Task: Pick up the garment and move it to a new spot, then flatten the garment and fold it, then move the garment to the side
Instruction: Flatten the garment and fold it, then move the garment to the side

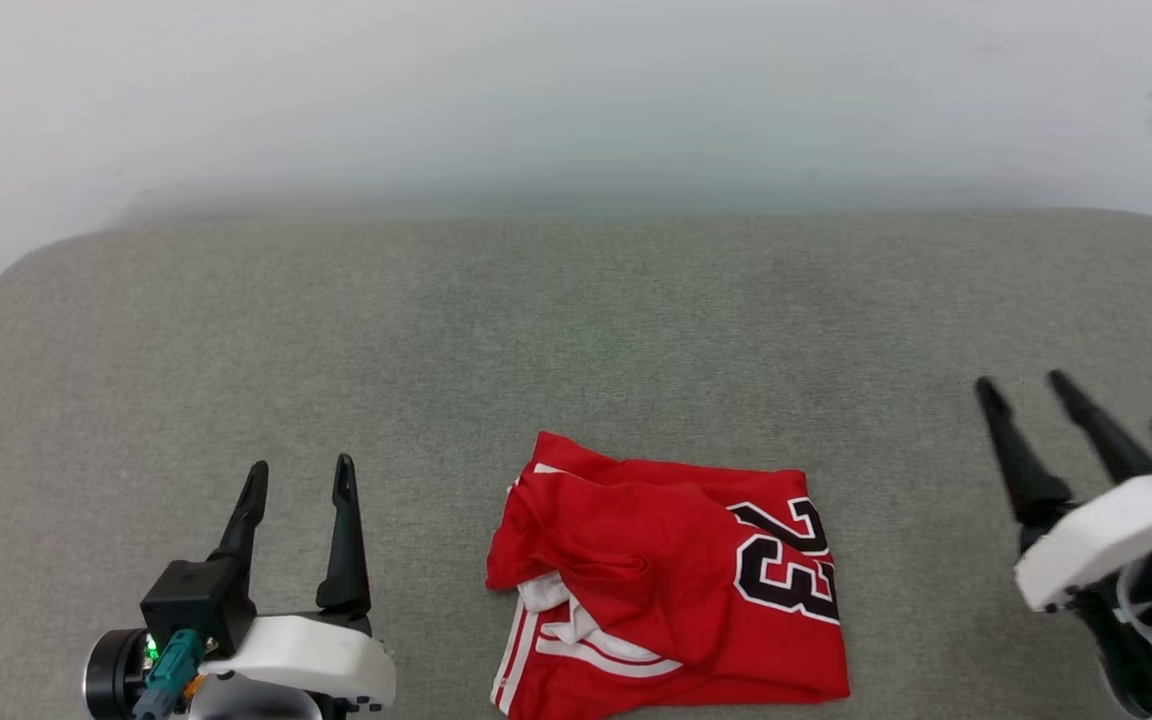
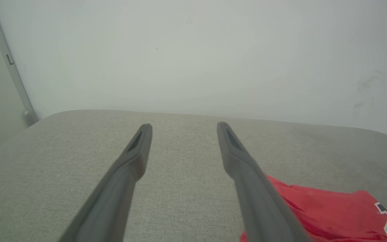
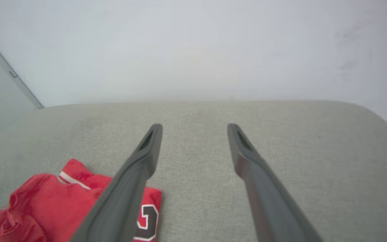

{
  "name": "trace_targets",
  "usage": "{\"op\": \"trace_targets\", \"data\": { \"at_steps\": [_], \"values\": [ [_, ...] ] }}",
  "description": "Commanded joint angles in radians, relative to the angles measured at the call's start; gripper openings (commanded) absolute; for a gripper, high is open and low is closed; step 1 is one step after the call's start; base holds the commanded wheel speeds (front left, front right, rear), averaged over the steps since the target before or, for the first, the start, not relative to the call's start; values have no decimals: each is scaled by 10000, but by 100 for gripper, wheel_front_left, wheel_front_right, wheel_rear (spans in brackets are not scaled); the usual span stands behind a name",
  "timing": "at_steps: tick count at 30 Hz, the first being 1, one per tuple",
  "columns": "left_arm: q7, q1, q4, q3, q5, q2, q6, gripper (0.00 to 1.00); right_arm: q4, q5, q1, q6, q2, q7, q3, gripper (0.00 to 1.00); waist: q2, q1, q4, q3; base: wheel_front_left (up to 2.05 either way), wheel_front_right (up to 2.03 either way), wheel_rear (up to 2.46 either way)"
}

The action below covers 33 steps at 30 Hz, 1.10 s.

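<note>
The garment [image 1: 666,580], a red shirt with white striped trim and a black "23", lies crumpled in a loose heap at the front middle of the grey cushion [image 1: 576,330]. My left gripper [image 1: 301,480] stands open to its left, apart from it, fingers empty. My right gripper [image 1: 1021,385] is open well to the right of the cloth, also empty. In the left wrist view the garment [image 2: 331,211] shows at the lower right past my open left gripper [image 2: 184,127]. In the right wrist view the garment [image 3: 52,205] lies at the lower left beside my open right gripper [image 3: 195,127].
The grey cushion spreads wide behind and to both sides of the shirt, with rounded far corners. A pale wall [image 1: 576,90] rises right behind its far edge. A thin metal strip [image 2: 10,64] runs down the wall at the left.
</note>
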Motion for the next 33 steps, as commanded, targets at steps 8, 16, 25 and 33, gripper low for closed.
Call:
{"op": "trace_targets", "data": {
  "at_steps": [8,16,25,33],
  "values": [
    [-153,457,211,198,-150,171,74,100,-2095,-1592,1467,-4,760,-943,-893,100,0,0,-299,-406,0,0,0],
    [-212,707,333,167,-193,185,97,100,-2910,-2107,2705,-4,1312,-806,-837,100,0,0,-275,-615,0,0,0],
    [-253,733,519,162,-174,293,83,100,-3321,-2368,3211,-4,1655,-560,-931,100,0,0,-391,-677,0,0,0],
    [-296,640,471,198,-171,277,168,100,-3228,-2265,3124,-4,1735,-217,-1160,100,0,0,-400,-678,0,0,0]
  ]
}}
